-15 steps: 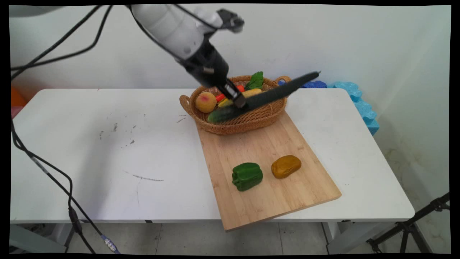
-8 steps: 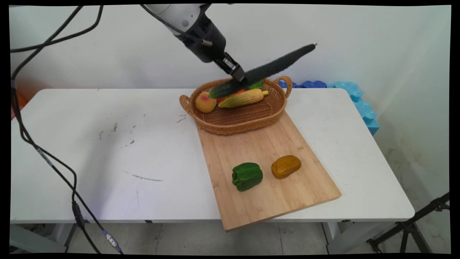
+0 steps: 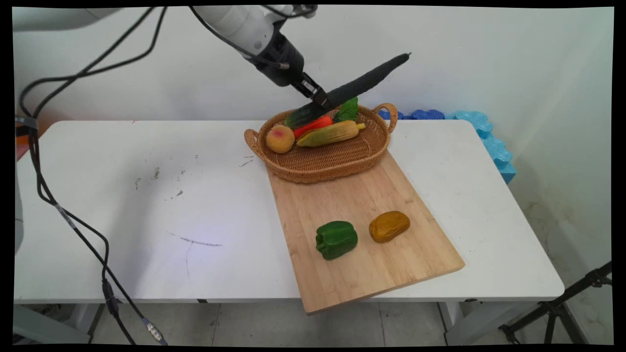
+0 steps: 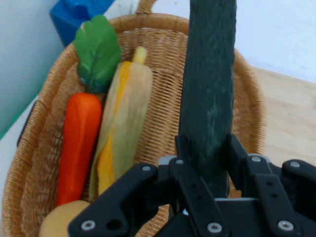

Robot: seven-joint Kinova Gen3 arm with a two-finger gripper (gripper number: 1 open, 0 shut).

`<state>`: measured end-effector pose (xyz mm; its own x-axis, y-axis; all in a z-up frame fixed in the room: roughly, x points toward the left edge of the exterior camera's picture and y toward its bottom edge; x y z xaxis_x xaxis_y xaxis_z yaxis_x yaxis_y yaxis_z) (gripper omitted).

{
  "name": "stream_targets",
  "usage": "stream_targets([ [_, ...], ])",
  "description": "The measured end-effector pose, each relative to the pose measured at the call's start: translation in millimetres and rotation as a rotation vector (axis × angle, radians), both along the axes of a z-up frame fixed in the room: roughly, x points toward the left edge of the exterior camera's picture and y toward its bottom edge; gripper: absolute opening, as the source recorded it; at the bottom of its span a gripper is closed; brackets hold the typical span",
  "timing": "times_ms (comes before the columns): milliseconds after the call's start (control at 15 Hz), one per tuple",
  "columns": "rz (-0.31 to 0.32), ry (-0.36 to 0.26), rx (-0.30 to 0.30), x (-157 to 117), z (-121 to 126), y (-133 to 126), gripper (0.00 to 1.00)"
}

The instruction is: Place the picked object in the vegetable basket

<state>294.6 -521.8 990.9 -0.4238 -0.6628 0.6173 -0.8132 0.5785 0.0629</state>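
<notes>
Above the far rim of the wicker basket (image 3: 327, 161) we see the gripper (image 3: 320, 100) clenched on a long dark green cucumber (image 3: 364, 85), holding it in the air near its lower end. In the hand view the two fingers (image 4: 236, 155) press against either side of the cucumber (image 4: 207, 94), closed only as far as its width allows. The cucumber is tilted, its lighter green end pointing down toward the basket's back edge and its long dark end rising up and to the right in front of the wall. We cannot tell whether the low tip touches the basket's rim.

Inside the basket (image 4: 163, 118) lie a peach (image 3: 279, 138) at the left, an orange carrot (image 3: 313, 126) with a green leafy top (image 3: 348, 110), and a yellow corn cob (image 3: 331, 133) just beside the carrot. In the hand view the carrot (image 4: 76, 143) and the corn cob (image 4: 123, 128) lie side by side, touching or nearly so, to the left of the held cucumber.

The basket sits on the far end of a wooden cutting board (image 3: 362, 274) that lies slantwise on the white table (image 3: 146, 195). Nearer to us on the board are a green bell pepper (image 3: 336, 239) and a brownish yellow potato (image 3: 389, 226), near each other but apart. Blue foam pieces (image 3: 484, 132) lie behind the table's far right corner.
</notes>
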Motion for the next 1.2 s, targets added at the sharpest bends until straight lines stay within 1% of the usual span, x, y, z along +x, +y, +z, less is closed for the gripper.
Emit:
stream_targets([
  [133, 0.012, 0.003, -0.012, 2, -19, -9, 0.0],
  [200, 0.015, 0.004, -0.016, 2, -25, -12, 0.0],
  [267, 0.02, 0.005, -0.024, 3, -40, -19, 0.0],
  [467, 0.028, 0.008, -0.036, 2, -67, -30, 0.0],
  [667, 0.033, 0.016, -0.045, 0, -90, -38, 0.0],
  [867, 0.039, 0.029, -0.053, -3, -107, -43, 0.0],
  [1133, 0.044, 0.039, -0.059, -5, -119, -46, 0.0],
  [1200, 0.047, 0.044, -0.063, -5, -124, -47, 1.0],
])
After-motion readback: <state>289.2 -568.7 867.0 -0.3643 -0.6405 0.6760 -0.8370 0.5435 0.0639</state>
